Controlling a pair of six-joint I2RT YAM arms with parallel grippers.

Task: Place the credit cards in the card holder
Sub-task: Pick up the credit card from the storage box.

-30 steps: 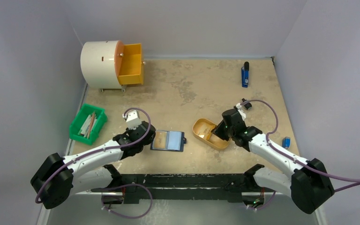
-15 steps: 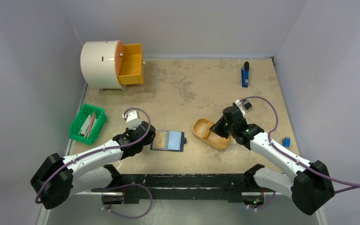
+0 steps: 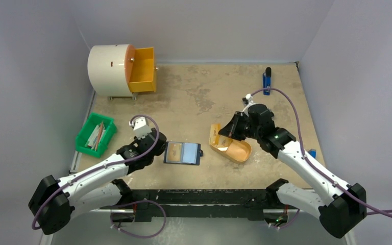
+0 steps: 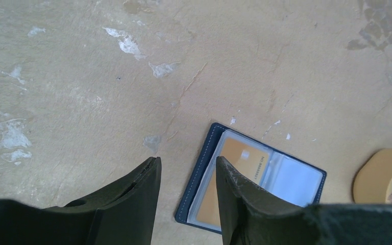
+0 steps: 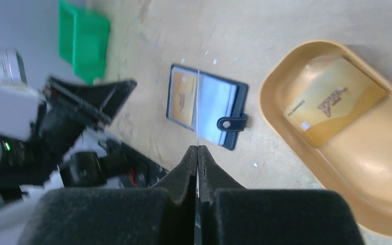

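Worn tan tabletop [image 3: 194,97], walled in pale grey, is carrying the following.

1. Small navy-blue folding card holder [image 3: 182,152]: lying open and flat near the middle of the near edge, snap tab pointing right. One tan credit card [image 4: 240,163] is sitting in its left clear pocket.
2. Orange-tan oval plastic tray [image 5: 362,168]: lying just right of the holder, not touching it. A second tan credit card [image 5: 332,99] is lying flat inside.
3. My right claw [image 5: 198,148]: hovering over the tray's left end, clenching tight on a third tan credit card [image 3: 214,135], which is standing on edge in the air.
4. My left claw [image 4: 187,161]: hanging low just left of the holder, fingers standing apart, gripping nothing.
5. Green plastic bin [image 3: 96,133]: sitting at the left edge, holding long sticks.
6. White drum with an open orange drawer [image 3: 113,69]: standing at the far left.
7. Blue oblong object [image 3: 267,82]: lying at the far right.
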